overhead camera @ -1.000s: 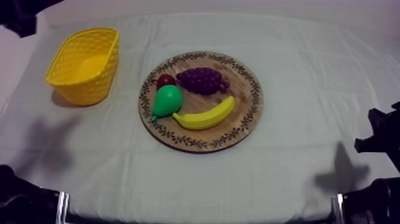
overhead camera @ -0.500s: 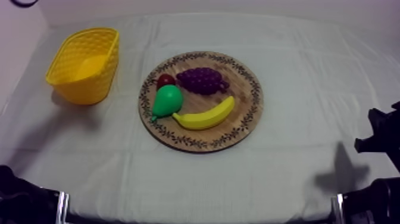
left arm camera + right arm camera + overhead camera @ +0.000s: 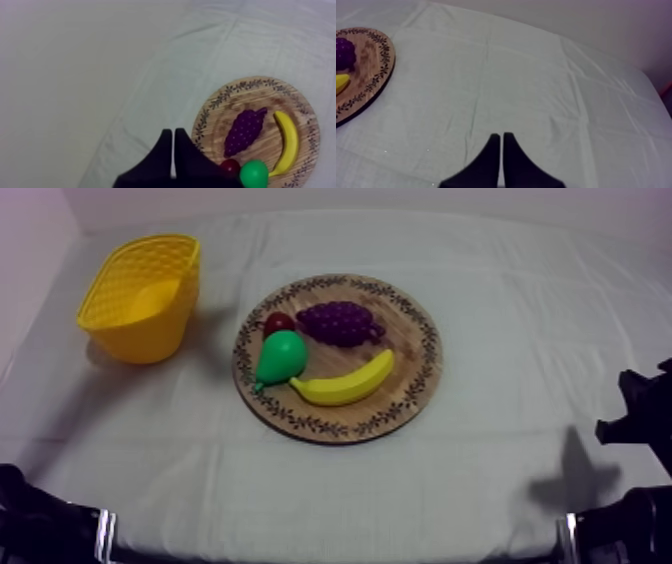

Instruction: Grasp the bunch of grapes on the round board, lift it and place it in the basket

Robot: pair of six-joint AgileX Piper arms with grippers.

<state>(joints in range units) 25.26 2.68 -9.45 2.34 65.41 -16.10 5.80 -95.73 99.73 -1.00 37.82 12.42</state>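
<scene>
Left claw [image 3: 173, 132] is pinched narrow; unopened, it may shove the bunch of grapes [image 3: 244, 131] into the small red fruit [image 3: 230, 167]

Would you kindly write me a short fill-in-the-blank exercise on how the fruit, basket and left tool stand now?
The grapes, lying on the board, are ____ in colour. The pear beside them is ____ in colour. The left tool, gripping nothing, is ____. In the top view the basket stands to the board's ____.
Missing: purple; green; shut; left.
</scene>
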